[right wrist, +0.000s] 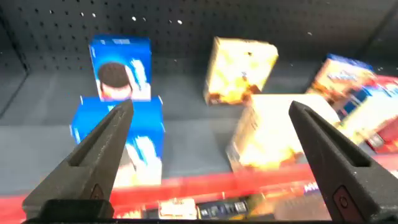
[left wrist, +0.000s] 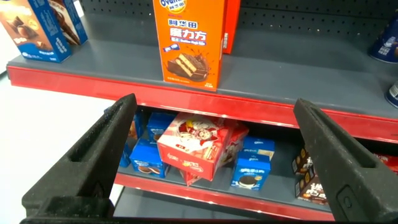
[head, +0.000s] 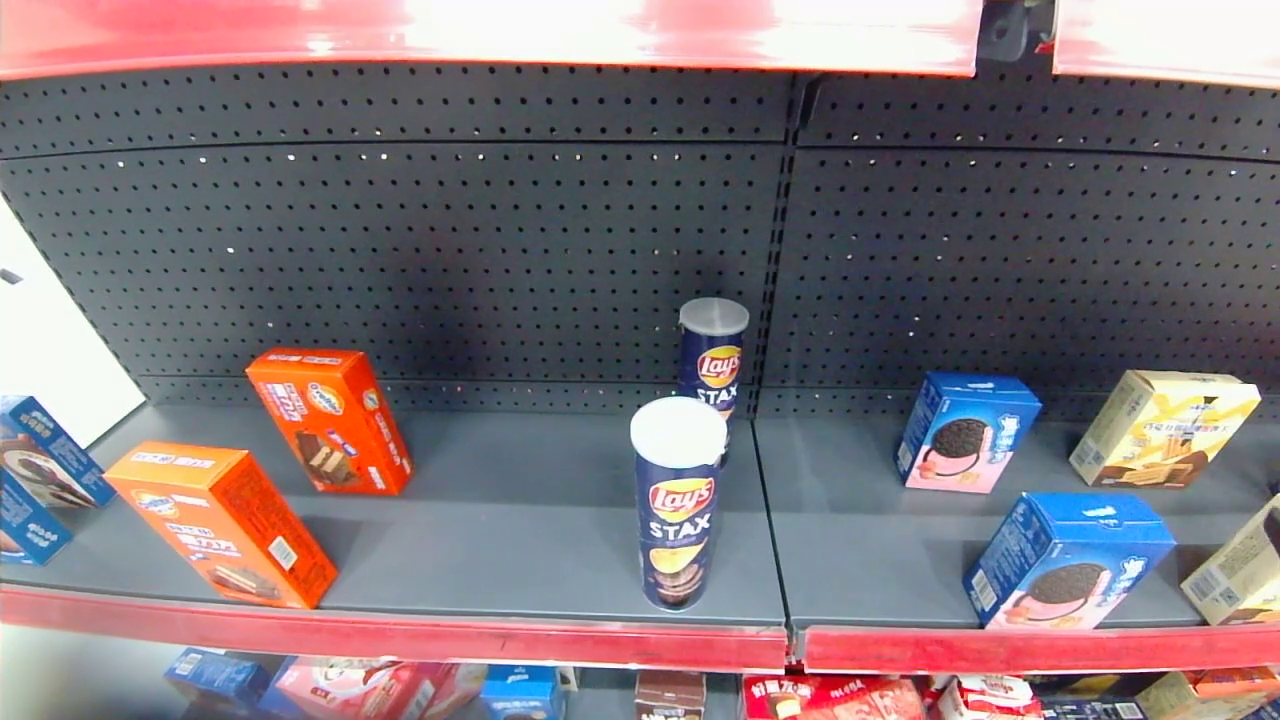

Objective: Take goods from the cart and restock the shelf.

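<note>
Claws gape wide, empty: left claw [left wrist: 214,102] faces the upright orange cardboard box [left wrist: 186,40] at upper centre, right claw [right wrist: 209,107] the blue cardboard boxes [right wrist: 121,68] at upper left.

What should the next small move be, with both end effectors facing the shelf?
Probably pull back and go to the cart for an item: the left end effector and the right end effector are both open and hold nothing, and the shelf has bare space between the orange boxes and the chip cans.
</note>
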{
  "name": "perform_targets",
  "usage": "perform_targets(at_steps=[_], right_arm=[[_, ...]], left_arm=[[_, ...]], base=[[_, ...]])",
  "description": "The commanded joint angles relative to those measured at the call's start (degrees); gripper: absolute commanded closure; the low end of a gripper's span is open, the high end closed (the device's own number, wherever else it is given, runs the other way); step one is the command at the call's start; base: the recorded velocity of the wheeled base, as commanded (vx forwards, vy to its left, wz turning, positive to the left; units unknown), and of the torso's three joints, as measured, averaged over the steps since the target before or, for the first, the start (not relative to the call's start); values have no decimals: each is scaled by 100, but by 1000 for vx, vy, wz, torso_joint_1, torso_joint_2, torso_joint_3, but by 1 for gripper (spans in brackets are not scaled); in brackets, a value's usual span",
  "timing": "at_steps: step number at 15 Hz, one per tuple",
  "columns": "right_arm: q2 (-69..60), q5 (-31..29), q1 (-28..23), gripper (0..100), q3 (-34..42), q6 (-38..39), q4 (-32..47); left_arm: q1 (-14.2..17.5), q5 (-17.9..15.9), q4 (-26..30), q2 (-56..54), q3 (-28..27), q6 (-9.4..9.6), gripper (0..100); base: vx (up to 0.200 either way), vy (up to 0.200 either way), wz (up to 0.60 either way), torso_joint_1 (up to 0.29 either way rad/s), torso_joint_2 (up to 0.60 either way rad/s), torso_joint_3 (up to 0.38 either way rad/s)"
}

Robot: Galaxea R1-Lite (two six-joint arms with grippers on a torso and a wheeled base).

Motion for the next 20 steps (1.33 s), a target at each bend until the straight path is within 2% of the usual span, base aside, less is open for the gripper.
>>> perform_targets(at_steps=[1,4,5,6,7,8,9,11,12,15,16,17,19,20], right_arm=[[-1423,4,-82,0,249,11,724],[-2083,-5,-197,0,311,-6,1348],[-2311,-5,-241,0,258,-15,1674],[-2399,-5,-241,0,170,-15,1920],[-2425,-5,-241,0,126,-24,2069],[-2434,-5,-241,0,91,-50,2113],[-2434,-14,-267,0,100,-85,2122],[-2452,-22,-390,0,135,-94,2192],[-2478,-22,-451,0,91,-94,2298],[-2592,-31,-513,0,38,-94,2570],[-2610,-31,-531,0,30,-94,2605],[-2628,-22,-583,0,47,-94,2649],[-2680,-22,-654,0,47,-94,2667],[-2680,-40,-654,0,12,-94,2676]], left_arm=[[4,4,-2,7,0,-1,0],[4,-40,-2,7,0,16,0],[4,-515,-19,51,-27,157,0],[39,-902,-54,491,-299,333,0],[48,-946,-116,1291,-686,280,0],[57,-928,-423,2143,-1055,262,0],[39,-919,-854,2890,-1231,333,0],[-40,-928,-1276,3813,-1266,895,0],[-154,-928,-1425,4050,-1275,1001,0],[-849,-822,-1628,4850,-1371,957,0],[-937,-743,-1689,5070,-1415,922,0],[-1095,-638,-2093,5553,-1477,790,0],[-1490,-330,-3315,6652,-1521,438,0],[-1956,48,-4387,7513,-1512,298,0]], base=[[0,0,0,0,0,0],[0,0,0,0,0,0],[0,0,0,0,0,0],[0,0,0,0,0,0],[0,0,0,0,0,0],[0,0,0,0,0,0],[0,0,0,0,0,0],[0,0,0,0,0,0],[0,0,0,0,0,0],[0,0,0,0,0,0],[0,0,0,0,0,0],[0,0,0,0,0,0],[0,0,0,0,0,0],[0,0,0,0,0,0]])
